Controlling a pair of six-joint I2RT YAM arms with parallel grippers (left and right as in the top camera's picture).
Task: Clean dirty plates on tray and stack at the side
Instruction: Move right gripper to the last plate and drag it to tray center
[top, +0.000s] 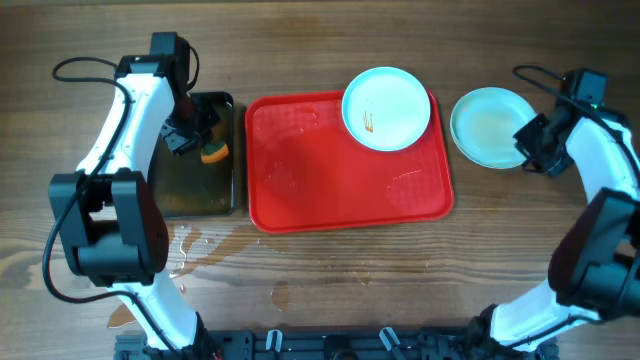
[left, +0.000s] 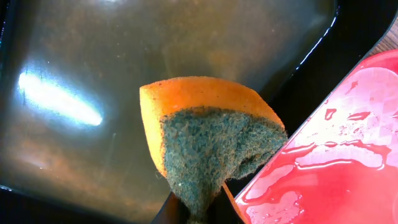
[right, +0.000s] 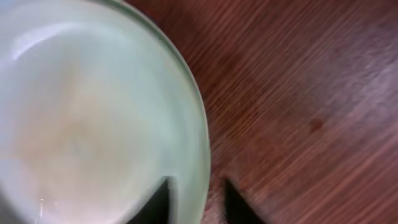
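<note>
The red tray lies at the table's middle, wet. One plate with a small orange-brown smear sits on its far right corner. Another plate rests on the wood to the right of the tray; I cannot tell whether a third lies under it. My right gripper is open over this plate's right rim, one finger over the plate and one outside. My left gripper is shut on an orange sponge with a green scrub face, above the black tray.
A small black tray of brownish water stands left of the red tray, whose wet corner shows in the left wrist view. Water spots lie on the wood in front of the trays.
</note>
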